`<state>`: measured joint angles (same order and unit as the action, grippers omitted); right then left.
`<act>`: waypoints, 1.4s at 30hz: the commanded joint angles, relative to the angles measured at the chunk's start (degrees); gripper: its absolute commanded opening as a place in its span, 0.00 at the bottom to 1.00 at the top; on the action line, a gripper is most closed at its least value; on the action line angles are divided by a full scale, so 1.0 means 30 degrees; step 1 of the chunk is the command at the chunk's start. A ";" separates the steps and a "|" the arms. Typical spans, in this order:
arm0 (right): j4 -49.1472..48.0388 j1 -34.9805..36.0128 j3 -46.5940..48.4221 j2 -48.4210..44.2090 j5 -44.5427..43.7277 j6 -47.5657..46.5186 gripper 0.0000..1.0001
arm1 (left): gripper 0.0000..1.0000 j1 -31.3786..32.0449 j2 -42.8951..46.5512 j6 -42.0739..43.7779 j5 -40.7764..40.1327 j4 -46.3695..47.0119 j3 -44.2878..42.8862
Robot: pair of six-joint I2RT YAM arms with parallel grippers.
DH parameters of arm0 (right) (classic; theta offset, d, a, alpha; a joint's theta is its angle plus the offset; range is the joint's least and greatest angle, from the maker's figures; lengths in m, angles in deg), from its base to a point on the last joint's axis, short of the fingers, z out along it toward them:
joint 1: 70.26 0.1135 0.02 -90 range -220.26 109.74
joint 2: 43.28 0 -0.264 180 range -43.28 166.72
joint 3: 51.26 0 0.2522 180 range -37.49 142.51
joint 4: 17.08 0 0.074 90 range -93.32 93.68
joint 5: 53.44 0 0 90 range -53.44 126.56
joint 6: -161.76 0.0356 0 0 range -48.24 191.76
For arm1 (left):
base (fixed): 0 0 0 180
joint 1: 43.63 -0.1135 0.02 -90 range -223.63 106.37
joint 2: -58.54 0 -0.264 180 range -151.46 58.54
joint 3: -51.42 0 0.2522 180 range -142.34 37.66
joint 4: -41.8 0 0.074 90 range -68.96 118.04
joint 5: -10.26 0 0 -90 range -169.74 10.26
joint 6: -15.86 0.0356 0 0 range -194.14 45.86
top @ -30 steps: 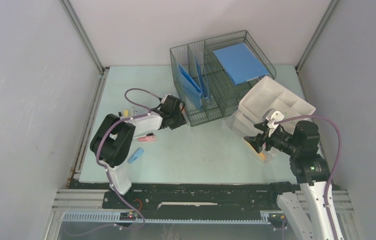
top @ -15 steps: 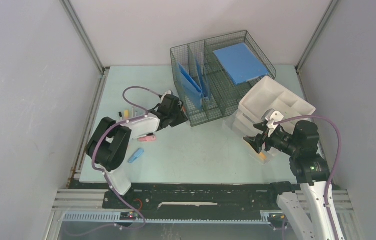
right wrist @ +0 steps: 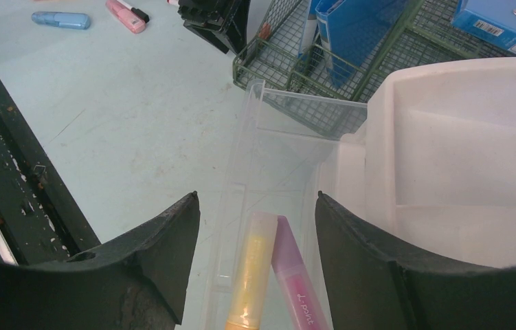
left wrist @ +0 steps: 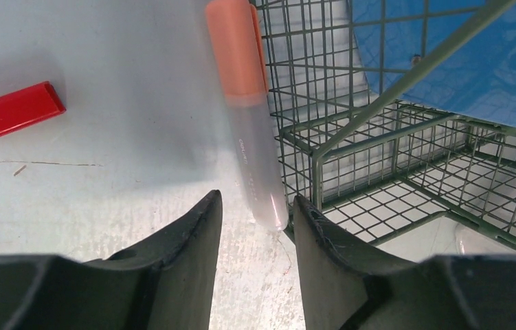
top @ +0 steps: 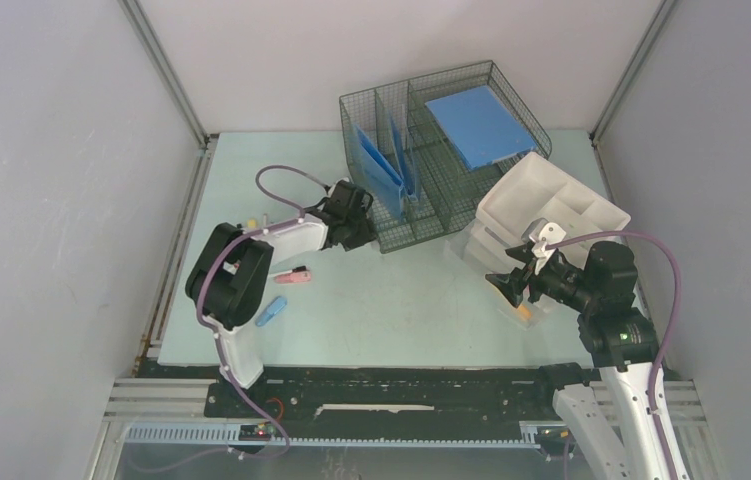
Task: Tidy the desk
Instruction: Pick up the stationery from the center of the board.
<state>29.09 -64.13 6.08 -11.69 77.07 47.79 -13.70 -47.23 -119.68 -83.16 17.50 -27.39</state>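
Item: orange-capped highlighter, lying on the pale tabletop against the wire basket. Left claw half-parted, empty, tips just short of its clear end. Best approach: advance along the barrel, basket-side jaw clear of the mesh, then close. Right claw wide, empty.

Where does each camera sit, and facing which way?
Top external: high behind the bases, looking down on the desk; left arm and right arm show.
Left wrist: on its arm, facing down past the left gripper at an orange-capped highlighter beside the wire basket.
Right wrist: on its arm, facing down past the right gripper at a clear tray holding two highlighters.
Shared: both wrist views show the wire basket.
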 commanded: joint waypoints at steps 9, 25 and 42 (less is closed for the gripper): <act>-0.0101 0.0128 0.0439 -0.0312 -0.0111 -0.0267 0.70 | 0.40 0.0042 -0.0714 0.1554 0.0098 -0.3472 -0.1895; -0.0078 0.0176 0.0443 -0.0552 0.0002 -0.0244 0.70 | 0.41 -0.0236 0.2483 0.2901 -0.2400 -0.4385 -0.0137; -0.0064 0.0230 0.0448 -0.0527 -0.0053 -0.0375 0.70 | 0.58 -0.0277 0.1698 0.2788 -0.0579 -0.2256 -0.0845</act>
<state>29.11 -63.80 6.08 -12.89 77.11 47.57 -14.20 -39.56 -111.18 -85.70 10.15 -26.45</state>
